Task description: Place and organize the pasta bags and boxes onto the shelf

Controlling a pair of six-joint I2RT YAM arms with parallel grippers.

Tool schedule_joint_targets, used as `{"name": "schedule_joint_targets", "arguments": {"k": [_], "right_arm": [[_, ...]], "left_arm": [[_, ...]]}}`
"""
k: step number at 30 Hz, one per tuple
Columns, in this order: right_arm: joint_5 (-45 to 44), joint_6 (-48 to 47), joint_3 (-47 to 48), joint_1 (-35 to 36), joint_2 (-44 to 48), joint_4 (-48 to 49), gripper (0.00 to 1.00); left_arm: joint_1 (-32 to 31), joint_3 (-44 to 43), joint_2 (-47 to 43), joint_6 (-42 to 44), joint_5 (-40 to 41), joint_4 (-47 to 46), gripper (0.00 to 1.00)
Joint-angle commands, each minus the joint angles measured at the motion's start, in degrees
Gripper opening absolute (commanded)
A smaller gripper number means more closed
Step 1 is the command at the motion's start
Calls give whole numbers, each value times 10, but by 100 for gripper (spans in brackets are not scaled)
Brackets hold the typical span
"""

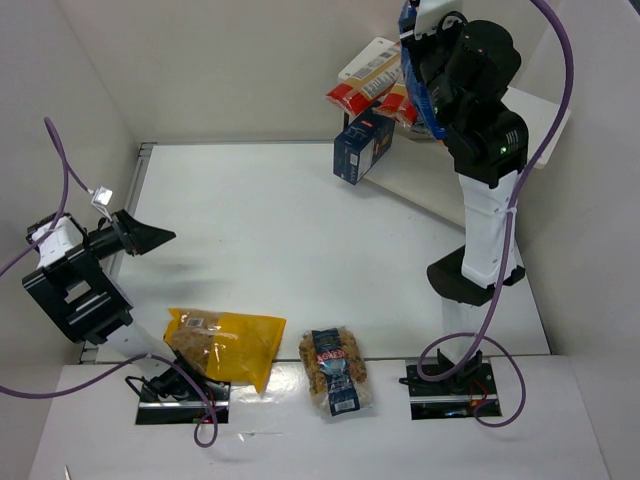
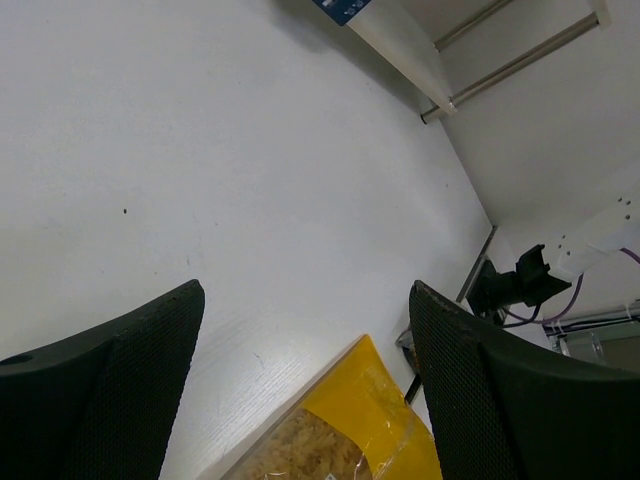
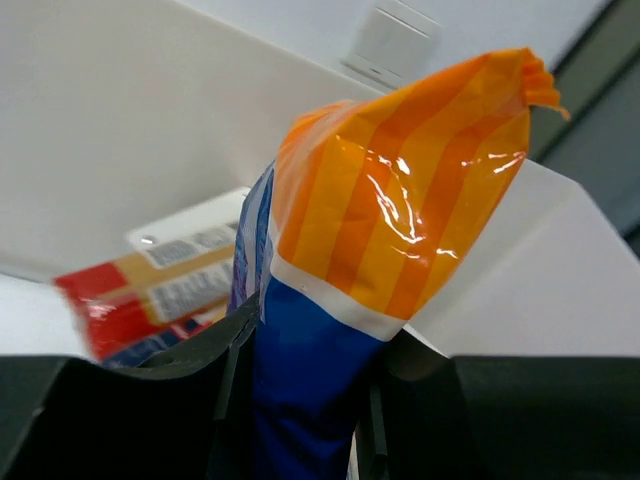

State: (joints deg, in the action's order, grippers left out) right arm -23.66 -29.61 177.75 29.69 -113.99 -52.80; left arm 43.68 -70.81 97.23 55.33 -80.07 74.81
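Lettering is hard to make out anywhere: most of it is too small or too blurred to read. The right gripper (image 3: 305, 392) is closed tight on a blue bag (image 3: 400, 200), pinching its blue body just below a white band and a crinkly top striped in two shades of orange. No words show on that part of the bag. In the overhead view this arm is raised high at the far right, over the shelf (image 1: 420, 190).

Behind the bag in the right wrist view lies one of the tan packs (image 3: 150, 290), with a red end and a white sticker carrying dark blocks of print that are too soft to read. From above, two such packs lie side by side at the shelf's far end, though which tier they rest on cannot be told. Just in front of them stands the navy box (image 1: 363, 145), tilted, with a red-and-white label whose words are illegible.

The left gripper (image 1: 152, 237) hangs over the tabletop (image 1: 280, 230) at the left with its fingers spread wide, holding nothing. Near the arm bases the yellow bag (image 1: 225, 345) lies flat, with a small pale label at one corner. Beside it, apart, lies the small clear bag (image 1: 337, 368). Its dark blue label has lettering and a white patch below, neither legible.
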Motion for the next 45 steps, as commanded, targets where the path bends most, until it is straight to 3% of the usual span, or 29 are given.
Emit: {"name": "schedule_joint_targets", "arguments": {"k": [1,17,31,39,45], "right_arm": [[-136,-84,21,12,33,92,0],[-357,-173,21,2,49,22,0],[-351,-139,21,-110,22,-136,0],[-322,-139,21,-163,-8,-124,0],[-307,-186,21,-181,-46,-43,0]], "left_arm": [[-8,1,-33,47,-18,-6,89],[-8,6,-38,52,-18,-6,89],[-8,6,-43,47,-18,-6,89],[-8,6,-49,47,-18,-6,89],[-8,6,-54,42,-18,-6,89]]}}
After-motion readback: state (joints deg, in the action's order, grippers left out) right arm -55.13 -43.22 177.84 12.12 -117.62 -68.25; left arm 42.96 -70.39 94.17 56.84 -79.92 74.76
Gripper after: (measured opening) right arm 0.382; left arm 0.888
